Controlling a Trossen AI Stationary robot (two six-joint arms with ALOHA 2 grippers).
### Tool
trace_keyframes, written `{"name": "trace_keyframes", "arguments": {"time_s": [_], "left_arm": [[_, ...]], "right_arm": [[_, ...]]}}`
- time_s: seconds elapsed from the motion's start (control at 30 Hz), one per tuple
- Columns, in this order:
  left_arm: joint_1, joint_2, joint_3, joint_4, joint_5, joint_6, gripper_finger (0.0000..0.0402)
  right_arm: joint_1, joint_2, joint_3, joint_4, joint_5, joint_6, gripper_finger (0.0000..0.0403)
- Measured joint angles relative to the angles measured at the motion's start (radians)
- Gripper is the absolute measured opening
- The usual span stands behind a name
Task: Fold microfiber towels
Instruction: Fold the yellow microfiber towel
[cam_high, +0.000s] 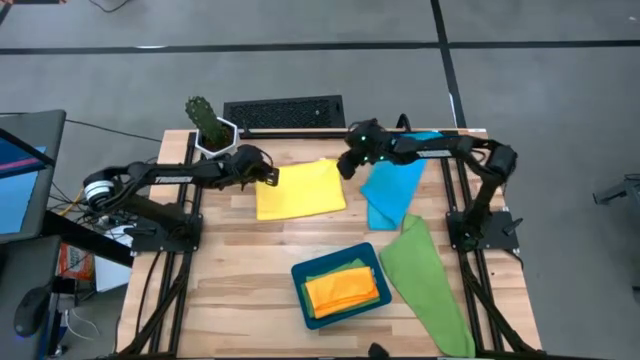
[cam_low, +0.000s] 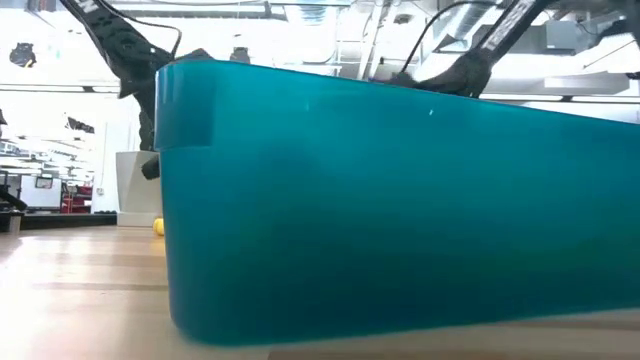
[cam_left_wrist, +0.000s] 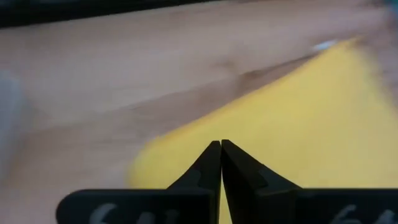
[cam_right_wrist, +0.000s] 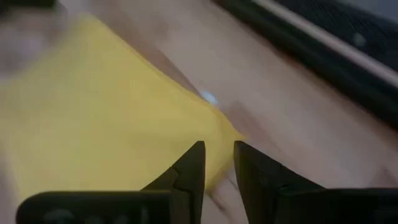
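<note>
Where yellow towel (cam_high: 300, 189) ends, bare table (cam_high: 240, 260).

A robotics lab or test workshop: a wooden table (cam_high: 250, 290) on a bare grey concrete floor (cam_high: 300, 25) marked with dark lines, a monitor (cam_high: 20, 175) and a computer mouse alongside it. The low view shows bright ceiling lighting and an open hall behind.

The bench (cam_high: 240, 270) is pale planked wood with a matt finish. The yellow towel (cam_high: 298, 188) looks like soft, matt cloth. The teal tray (cam_low: 400, 210) appears smooth, slightly glossy plastic.
</note>
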Motion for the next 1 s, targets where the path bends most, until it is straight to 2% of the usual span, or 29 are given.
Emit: {"name": "trace_keyframes", "arguments": {"time_s": [0.1, 0.17, 0.3, 0.5, 0.6, 0.73, 1.0], "left_arm": [[-0.072, 0.003, 0.001, 0.103, 0.064, 0.000, 0.0003], [-0.130, 0.028, 0.002, 0.130, 0.047, 0.001, 0.0001], [-0.237, 0.091, 0.001, 0.126, -0.045, -0.048, 0.0000], [-0.356, 0.191, 0.002, 0.128, -0.083, -0.114, 0.0000], [-0.389, 0.250, 0.002, 0.124, -0.109, -0.155, 0.0000], [-0.410, 0.307, 0.007, 0.148, -0.120, -0.186, 0.0000], [-0.430, 0.310, 0.005, 0.137, -0.137, -0.176, 0.0000]], "right_arm": [[0.030, -0.068, -0.026, 0.052, -0.106, -0.002, 0.0108], [0.073, -0.081, -0.069, 0.121, -0.152, -0.002, 0.0108], [0.181, -0.065, -0.181, 0.257, -0.162, -0.002, 0.0103], [0.302, 0.011, -0.277, 0.356, -0.099, 0.001, 0.0075], [0.304, 0.051, -0.288, 0.369, -0.072, 0.008, 0.0060], [0.292, 0.083, -0.298, 0.389, -0.101, 0.061, 0.0043], [0.290, 0.033, -0.313, 0.300, -0.128, 0.030, 0.0015]]}}
